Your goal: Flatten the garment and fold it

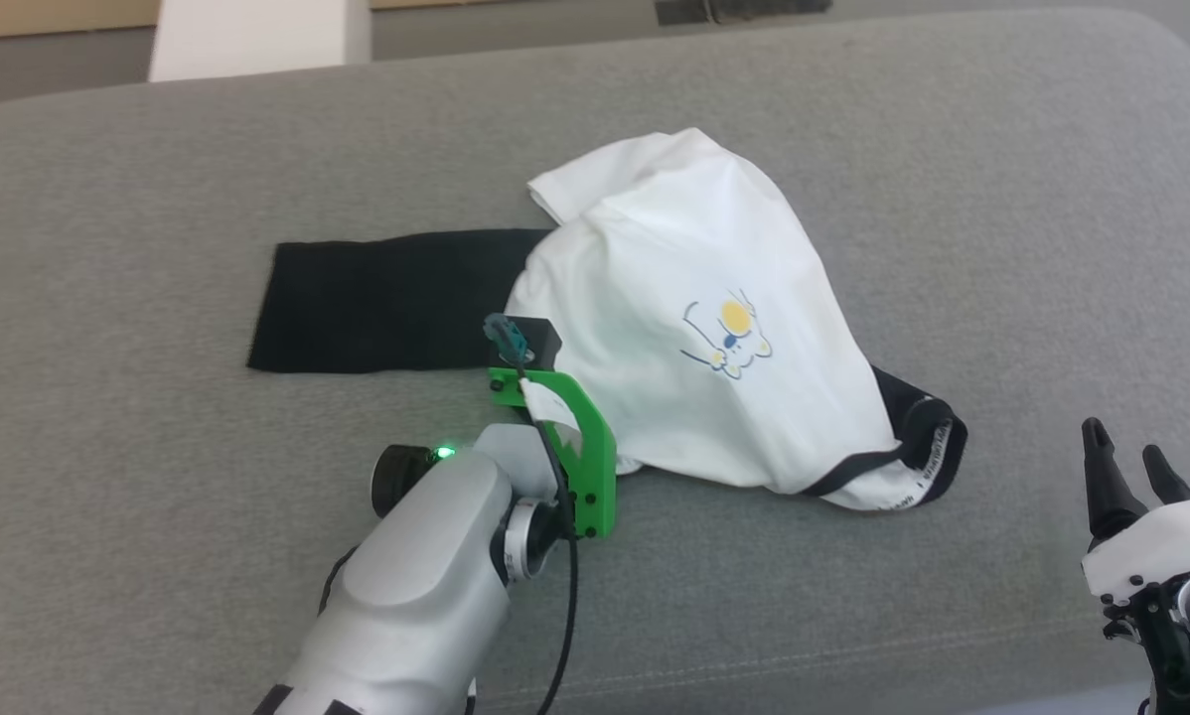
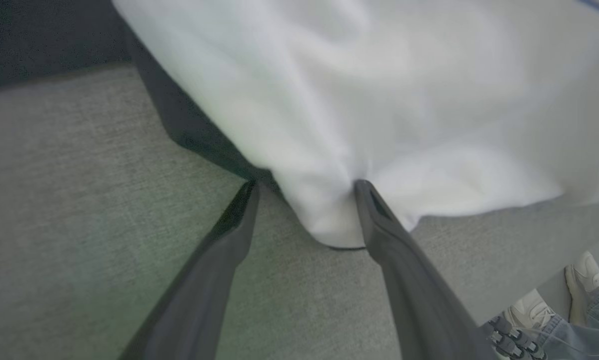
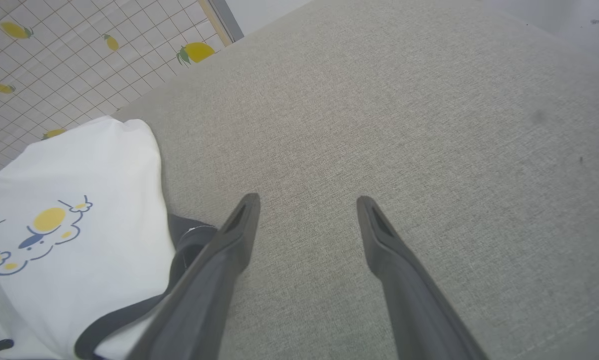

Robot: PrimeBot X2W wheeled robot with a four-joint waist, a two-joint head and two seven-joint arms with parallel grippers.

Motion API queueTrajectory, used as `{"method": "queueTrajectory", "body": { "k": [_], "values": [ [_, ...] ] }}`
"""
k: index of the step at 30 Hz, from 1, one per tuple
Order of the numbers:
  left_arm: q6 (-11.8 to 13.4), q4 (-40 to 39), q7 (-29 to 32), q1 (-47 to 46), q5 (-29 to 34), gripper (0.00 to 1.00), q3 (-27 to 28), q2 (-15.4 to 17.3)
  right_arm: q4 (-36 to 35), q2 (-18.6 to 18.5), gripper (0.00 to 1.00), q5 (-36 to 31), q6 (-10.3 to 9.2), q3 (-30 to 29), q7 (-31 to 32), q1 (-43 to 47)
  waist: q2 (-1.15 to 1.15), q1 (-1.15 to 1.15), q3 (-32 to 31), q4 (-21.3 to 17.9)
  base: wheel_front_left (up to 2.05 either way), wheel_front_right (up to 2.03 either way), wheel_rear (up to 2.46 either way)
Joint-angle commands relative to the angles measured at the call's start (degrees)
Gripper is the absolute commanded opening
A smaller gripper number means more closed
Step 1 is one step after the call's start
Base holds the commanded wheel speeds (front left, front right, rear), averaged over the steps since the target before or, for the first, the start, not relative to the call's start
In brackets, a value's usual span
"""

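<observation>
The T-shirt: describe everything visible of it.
The T-shirt is white, cotton-looking, bunched in a wrinkled mound on the grey fabric surface. One black sleeve lies flat to the left; the black-trimmed collar lies at the near right. Its blue-and-yellow cartoon print faces up. The open left gripper straddles its near white edge.

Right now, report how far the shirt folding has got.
Done: one black sleeve lies flat on the cushion. In hand: the left gripper has its jaws open around the shirt edge; the right gripper hangs open, apart from it. Left: the white body is bunched in a mound, no fold made.
</observation>
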Motion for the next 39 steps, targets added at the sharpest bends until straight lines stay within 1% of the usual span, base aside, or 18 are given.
{"method": "queueTrajectory", "body": {
  "k": [1,2,3,9,12,14,16,19,21,23,25,26,27,29,31,33,38,39],
  "values": [
    [-0.18,0.90,-0.29,-0.54,-0.38,1.00,0.46,0.22,0.45,-0.05,1.00,0.21,-0.08,-0.17,-0.75,-0.74,0.00,0.00,3.14,-3.23,0.00,0.00,0.00],
    [-0.54,1.14,-0.88,-0.49,-0.88,0.27,0.82,0.21,0.68,-0.05,1.00,0.10,-0.08,-0.41,-1.04,-0.70,0.00,0.00,3.26,-3.25,0.00,0.00,0.00],
    [-0.83,1.19,-1.56,-0.30,-1.82,0.00,1.61,0.18,0.93,-0.05,1.00,-0.02,-0.08,-0.66,-1.23,-0.63,0.00,0.00,3.30,-3.16,0.00,0.00,0.00],
    [-2.54,-3.94,-10.14,0.89,-8.46,0.00,9.61,0.55,2.10,-0.05,1.00,-2.61,-0.08,-2.76,-1.70,0.66,0.00,0.00,1.11,0.63,0.00,0.00,0.00],
    [-2.38,-9.01,-13.79,1.16,-10.33,0.00,14.11,2.75,2.39,-0.05,1.00,-3.45,-0.08,-3.04,-1.24,0.97,0.00,0.00,-0.51,3.28,0.00,0.00,0.00],
    [-1.29,-13.19,-15.71,1.81,-11.07,0.00,17.41,5.15,2.40,-0.05,1.00,-3.66,-0.08,-2.54,-0.82,1.04,0.00,0.00,-1.49,5.09,0.00,0.00,0.00],
    [0.76,-17.36,-16.57,3.76,-11.67,0.00,20.74,7.94,2.33,-0.05,1.00,-3.66,-0.08,-1.58,-0.54,0.77,0.00,0.00,-2.03,6.34,0.00,0.00,0.00],
    [5.92,-22.10,-17.25,9.62,-12.21,0.00,26.10,12.06,2.22,-0.05,1.00,-3.54,-0.08,-0.41,-0.29,0.40,0.00,0.00,-2.46,8.13,0.00,0.00,0.00],
    [9.37,-24.12,-17.59,14.82,-13.33,0.00,29.83,13.51,2.24,-0.05,1.00,-3.70,-0.08,0.40,-0.11,0.16,0.00,0.00,-2.44,8.84,0.00,0.00,0.00],
    [12.43,-24.69,-17.38,20.16,-14.48,0.00,32.72,14.10,2.18,-0.05,1.00,-3.98,-0.08,0.99,0.09,0.12,0.00,0.00,-2.41,9.55,0.00,0.00,0.00],
    [13.90,-24.71,-16.53,24.42,-16.04,0.00,34.22,13.60,2.13,-0.05,1.00,-4.14,-0.08,1.51,0.25,0.12,0.00,0.00,-2.36,10.24,0.00,0.00,0.00],
    [13.98,-24.71,-16.16,25.64,-16.69,0.00,34.40,13.14,2.16,-0.05,1.00,-4.23,-0.08,1.64,0.33,0.15,0.00,0.00,-2.37,10.58,0.00,0.00,0.00],
    [13.67,-24.61,-15.61,26.64,-17.26,0.07,34.16,12.69,2.12,-0.05,1.00,-4.35,-0.08,1.83,0.50,0.26,0.00,0.00,-2.38,11.04,0.00,0.00,0.00],
    [12.30,-25.13,-16.20,27.12,-18.53,1.00,34.44,11.42,1.95,-0.05,1.00,-4.51,-0.08,2.22,0.76,0.36,0.00,0.00,-2.46,11.76,0.00,0.00,0.00],
    [10.41,-25.73,-17.81,26.84,-18.51,1.00,34.33,11.03,1.79,-0.05,1.00,-4.59,-0.08,2.70,0.92,0.34,0.00,0.00,-2.69,12.45,0.00,0.00,0.00],
    [8.12,-26.94,-21.44,26.34,-16.80,1.00,34.28,11.68,1.46,-0.05,1.00,-4.83,-0.08,3.73,1.14,0.03,0.00,0.00,-2.84,12.90,0.00,0.00,0.00],
    [2.73,-30.40,-38.18,27.87,-6.61,1.00,33.04,14.24,0.46,-0.05,1.00,-5.11,-0.08,9.75,2.91,-2.06,0.00,0.00,-2.91,13.78,0.00,0.00,0.00],
    [2.42,-30.63,-40.88,28.62,-5.01,1.00,32.63,14.08,0.41,-0.05,1.00,-5.14,-0.08,11.11,3.40,-2.73,0.00,0.00,-2.87,14.03,0.00,0.00,0.00]
  ]
}}
